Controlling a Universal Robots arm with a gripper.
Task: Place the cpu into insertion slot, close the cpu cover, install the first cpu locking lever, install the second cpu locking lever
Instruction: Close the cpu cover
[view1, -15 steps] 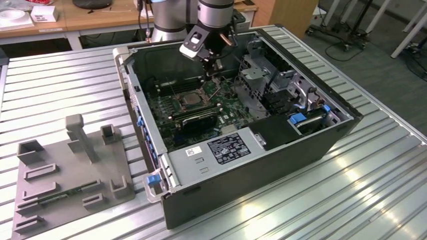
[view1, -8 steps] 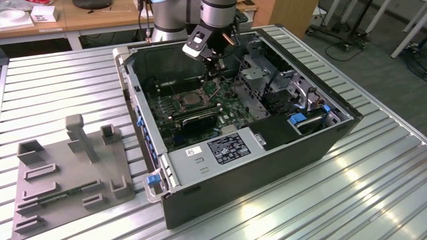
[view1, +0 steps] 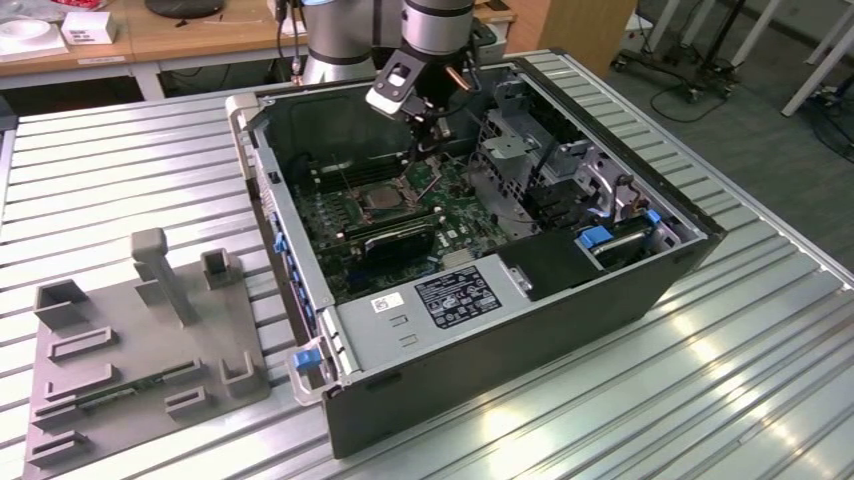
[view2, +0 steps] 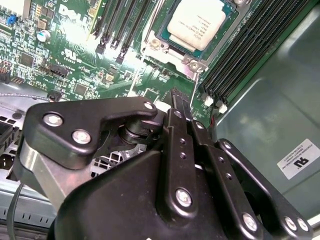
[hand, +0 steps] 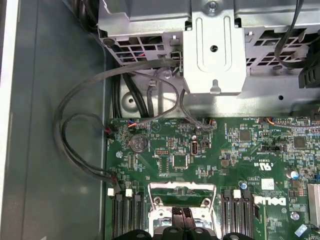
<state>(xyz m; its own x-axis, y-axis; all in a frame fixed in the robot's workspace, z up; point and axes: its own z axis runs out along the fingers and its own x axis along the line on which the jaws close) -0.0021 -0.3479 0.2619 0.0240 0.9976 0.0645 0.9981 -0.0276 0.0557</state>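
We see an open computer case (view1: 534, 340) on a ribbed metal table (view1: 707, 400), with desks (view1: 134, 40) behind. The cpu (view2: 199, 22) lies in its socket (view2: 150, 45), partly cut off by the edge of the second wrist view. The gripper (view2: 176, 96) nearby has its fingers pressed together.

Cpu (view2: 200, 22): one corner cut off at picture's edge (second wrist view). Socket frame (hand: 182, 192): partly hidden under gripper (hand: 183, 212), remainder cut off (first wrist view). Motherboard (view2: 75, 60): slightly masked by gripper body.

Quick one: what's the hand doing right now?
The hand is closed, with nothing held between its fingers; the chip lies apart from it.
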